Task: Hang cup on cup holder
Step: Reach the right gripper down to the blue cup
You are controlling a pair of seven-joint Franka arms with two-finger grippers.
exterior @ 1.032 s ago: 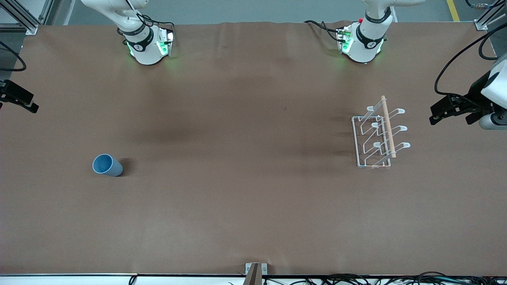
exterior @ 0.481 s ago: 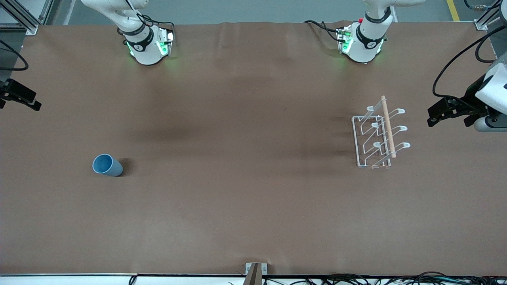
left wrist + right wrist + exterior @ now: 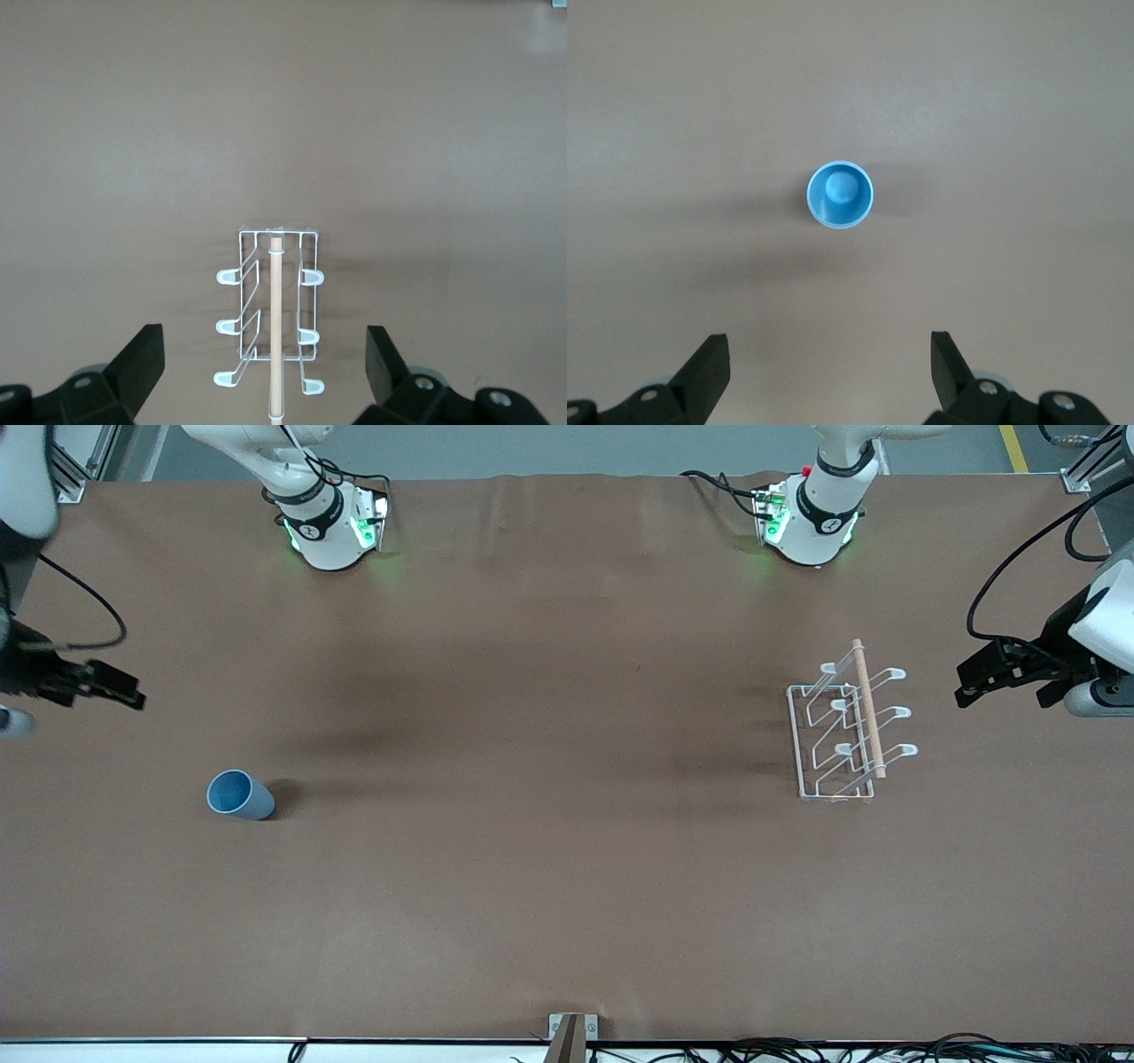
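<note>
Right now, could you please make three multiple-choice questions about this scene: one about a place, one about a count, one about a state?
1. Where does the cup stand?
A. toward the right arm's end of the table
B. on the cup holder
C. in the left gripper

2. How many prongs does the cup holder have?
A. two
B. six
C. ten

3. How is the right gripper?
A. shut on the cup
B. open, empty
C. shut, empty

Answers: 1 A, it stands on the table at that end. 2 B, three on each side. 3 B, its fingers stand wide apart.

Even, soft overhead light — faint shadows, no glare, sharp focus.
</note>
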